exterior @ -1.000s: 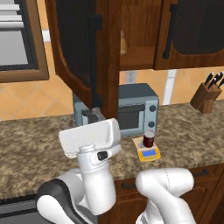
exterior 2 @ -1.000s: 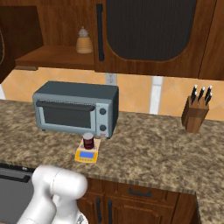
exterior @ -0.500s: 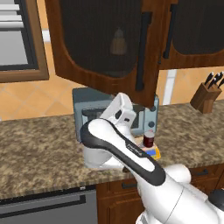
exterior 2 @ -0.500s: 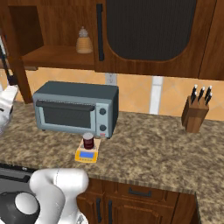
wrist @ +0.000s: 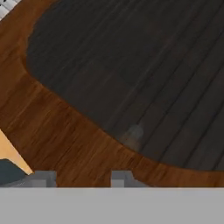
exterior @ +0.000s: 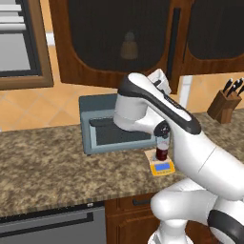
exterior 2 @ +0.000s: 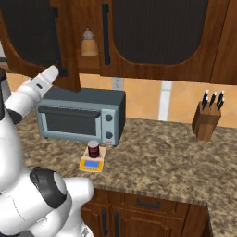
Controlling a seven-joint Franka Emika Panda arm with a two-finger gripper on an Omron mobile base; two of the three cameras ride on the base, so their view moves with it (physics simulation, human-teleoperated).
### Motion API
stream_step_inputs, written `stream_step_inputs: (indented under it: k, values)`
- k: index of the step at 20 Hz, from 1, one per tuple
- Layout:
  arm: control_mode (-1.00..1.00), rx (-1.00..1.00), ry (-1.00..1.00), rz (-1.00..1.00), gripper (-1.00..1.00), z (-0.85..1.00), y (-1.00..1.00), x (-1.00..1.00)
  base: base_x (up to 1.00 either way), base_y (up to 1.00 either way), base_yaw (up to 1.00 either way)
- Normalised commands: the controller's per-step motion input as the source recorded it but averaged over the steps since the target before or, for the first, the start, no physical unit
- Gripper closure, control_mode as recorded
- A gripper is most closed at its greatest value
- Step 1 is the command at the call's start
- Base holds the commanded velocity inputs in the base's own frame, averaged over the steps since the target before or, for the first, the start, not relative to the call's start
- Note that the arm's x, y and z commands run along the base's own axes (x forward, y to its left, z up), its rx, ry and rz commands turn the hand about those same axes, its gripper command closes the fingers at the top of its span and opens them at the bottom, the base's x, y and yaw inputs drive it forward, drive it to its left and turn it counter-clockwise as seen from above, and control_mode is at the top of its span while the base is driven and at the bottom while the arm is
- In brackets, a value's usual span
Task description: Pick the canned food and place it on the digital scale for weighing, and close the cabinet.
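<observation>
The canned food (exterior: 162,148) (exterior 2: 93,149), a small maroon can, stands upright on the yellow digital scale (exterior: 161,167) (exterior 2: 91,164) in front of the toaster oven. Above it, my gripper (exterior: 160,80) (exterior 2: 52,72) (wrist: 82,179) presses flat against the left door of the cabinet (exterior: 109,43) (exterior 2: 32,41). Its two fingertips (wrist: 43,178) stand apart with nothing between them, facing the door's dark glass (wrist: 144,74). That door is swung almost fully in; in the right base view its edge still stands a little off the frame.
A grey-blue toaster oven (exterior: 107,129) (exterior 2: 81,115) sits on the granite counter (exterior: 43,167) (exterior 2: 157,157) behind the scale. A beige bottle (exterior: 127,45) (exterior 2: 89,44) stands on the cabinet shelf. A knife block (exterior: 225,102) (exterior 2: 207,121) is at the right.
The cabinet's left door has swung from wide open to almost shut, with my arm sweeping up and across in front of it. The can and scale have not moved.
</observation>
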Motion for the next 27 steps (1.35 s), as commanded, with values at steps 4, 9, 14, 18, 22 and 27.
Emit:
stream_step_inputs:
  k: [4,9,14,18,22,27]
  values:
    - [-1.0,0.42,0.02,-0.1,-1.0,0.3,-0.62,1.0,0.0,0.0,0.0]
    - [-1.0,0.37,0.0,-0.11,-1.0,0.15,-0.42,1.0,0.0,0.0,0.0]
    - [-1.0,0.3,-0.04,-0.12,-1.0,0.03,-0.52,1.0,0.0,0.0,0.0]
    - [-1.0,0.14,-0.36,-0.16,-1.0,0.05,-0.51,0.94,0.0,0.0,0.0]
    - [-1.0,0.11,-0.53,-0.18,-1.0,0.03,-0.41,0.8,0.0,0.0,0.0]
    - [-1.0,0.12,-0.32,-0.17,-1.0,0.0,-0.28,1.0,0.0,0.0,0.0]
